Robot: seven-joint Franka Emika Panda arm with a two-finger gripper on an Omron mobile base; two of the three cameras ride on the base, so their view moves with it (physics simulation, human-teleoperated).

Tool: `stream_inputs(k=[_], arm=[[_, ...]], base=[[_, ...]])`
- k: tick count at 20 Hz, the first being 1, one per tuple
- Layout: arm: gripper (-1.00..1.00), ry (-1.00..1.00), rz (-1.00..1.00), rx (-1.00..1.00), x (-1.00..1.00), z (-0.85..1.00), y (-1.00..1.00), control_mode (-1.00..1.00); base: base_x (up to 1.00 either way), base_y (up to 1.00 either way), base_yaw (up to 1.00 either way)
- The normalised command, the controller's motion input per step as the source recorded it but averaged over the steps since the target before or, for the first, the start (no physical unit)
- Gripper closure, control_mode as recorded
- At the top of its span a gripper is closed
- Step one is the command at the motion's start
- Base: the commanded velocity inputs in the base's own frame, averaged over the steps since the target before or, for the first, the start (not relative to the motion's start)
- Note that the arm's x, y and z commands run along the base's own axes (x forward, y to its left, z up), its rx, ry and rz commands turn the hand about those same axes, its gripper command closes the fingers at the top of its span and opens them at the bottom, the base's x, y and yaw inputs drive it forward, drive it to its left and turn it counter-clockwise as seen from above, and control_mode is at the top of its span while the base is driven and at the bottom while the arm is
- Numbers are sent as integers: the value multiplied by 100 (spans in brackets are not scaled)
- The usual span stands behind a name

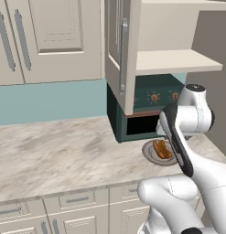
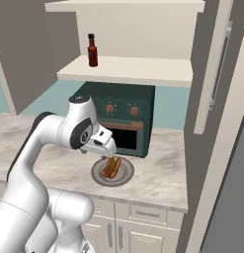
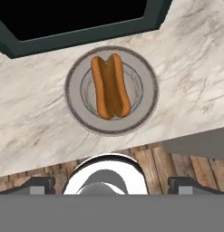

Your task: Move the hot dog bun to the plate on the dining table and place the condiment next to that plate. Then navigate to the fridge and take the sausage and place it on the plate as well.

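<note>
Nearest me, the gripper [image 3: 111,183] hangs above the counter, its two dark fingertips [image 3: 38,184] spread wide apart, holding nothing and touching nothing. Just beyond and below it, one grey plate [image 3: 145,72] sits on the marble counter [image 1: 55,151] near its front edge, with one hot dog bun [image 3: 110,85] lying split-side up in its middle. Right behind the plate stands a dark green toaster oven [image 2: 118,116], its opening facing the plate. Higher up, one dark condiment bottle [image 2: 92,51] stands upright on the shelf [image 2: 128,71] over the oven, well apart from the plate.
</note>
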Motion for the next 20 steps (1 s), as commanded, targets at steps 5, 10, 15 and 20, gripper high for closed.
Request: stream_inputs(k=[5,10,15,20], arm=[[-100,3,0,0,8,-43,-9,-100],[-100,1,0,0,24,-28,-2,-100],[-100,0,0,0,29,-24,-2,-100],[-100,0,1,-2,25,-35,-6,-100]], base=[[0,0,0],[0,0,0],[0,0,0],[0,0,0]])
